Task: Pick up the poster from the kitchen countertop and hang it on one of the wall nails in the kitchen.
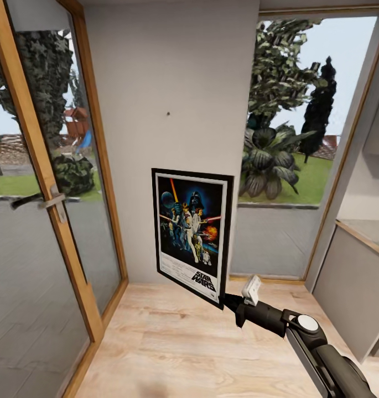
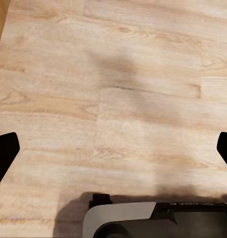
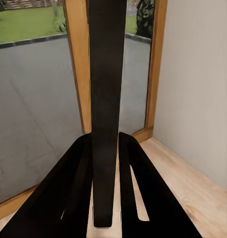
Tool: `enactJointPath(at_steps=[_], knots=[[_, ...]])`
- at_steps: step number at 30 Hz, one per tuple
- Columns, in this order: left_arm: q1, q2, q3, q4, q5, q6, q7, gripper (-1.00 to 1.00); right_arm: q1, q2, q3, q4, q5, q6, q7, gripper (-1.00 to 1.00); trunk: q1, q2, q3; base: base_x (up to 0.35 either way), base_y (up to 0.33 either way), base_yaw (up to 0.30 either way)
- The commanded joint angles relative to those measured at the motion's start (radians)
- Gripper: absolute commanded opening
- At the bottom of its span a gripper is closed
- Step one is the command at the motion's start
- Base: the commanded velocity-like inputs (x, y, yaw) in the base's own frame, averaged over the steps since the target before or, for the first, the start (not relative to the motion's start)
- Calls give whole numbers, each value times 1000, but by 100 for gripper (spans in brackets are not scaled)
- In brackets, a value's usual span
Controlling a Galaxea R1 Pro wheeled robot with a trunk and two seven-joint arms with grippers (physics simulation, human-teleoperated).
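**Poster carried upright toward the nail wall**

The pale grey wall served as the landmark. To its left stood a wood-framed glass door with a lever handle; to its right, a large window looked onto garden plants. A light wood floor ran from the wall's foot toward the robot.

The poster, a framed portrait print with dark blue artwork, hung in the air in front of the wall's lower half, upright and turned slightly so that its left edge receded. It was held that way, so its face was not yet parallel to the wall for hanging. The right gripper held it at the lower right corner, the arm reaching in from below and to the right of the wall. In the right wrist view the poster appeared edge-on as a dark strip rising between the closed fingers, which clamped it from both sides.

The left gripper pointed down at the floor, its dark fingertips spread wide apart and holding nothing.

The wall nail, a dark speck, sat on the wall well above the poster's top edge, so a considerable lift would likely be needed.
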State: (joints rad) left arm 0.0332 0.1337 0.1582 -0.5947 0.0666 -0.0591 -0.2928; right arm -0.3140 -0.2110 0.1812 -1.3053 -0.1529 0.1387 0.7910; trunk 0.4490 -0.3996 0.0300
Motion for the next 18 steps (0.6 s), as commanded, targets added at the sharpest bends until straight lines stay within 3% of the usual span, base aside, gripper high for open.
enactJointPath(at_steps=[1,13,18], knots=[[1,0,2,0,7,1,-6,100,0,-1,1,0,-13,12,2,-100,1,0,0,332,79,0],[1,0,2,0,7,1,-6,100,0,-1,1,0,-13,12,2,-100,1,0,0,331,85,0],[1,0,2,0,7,1,-6,100,0,-1,1,0,-13,12,2,-100,1,0,0,106,22,0]])
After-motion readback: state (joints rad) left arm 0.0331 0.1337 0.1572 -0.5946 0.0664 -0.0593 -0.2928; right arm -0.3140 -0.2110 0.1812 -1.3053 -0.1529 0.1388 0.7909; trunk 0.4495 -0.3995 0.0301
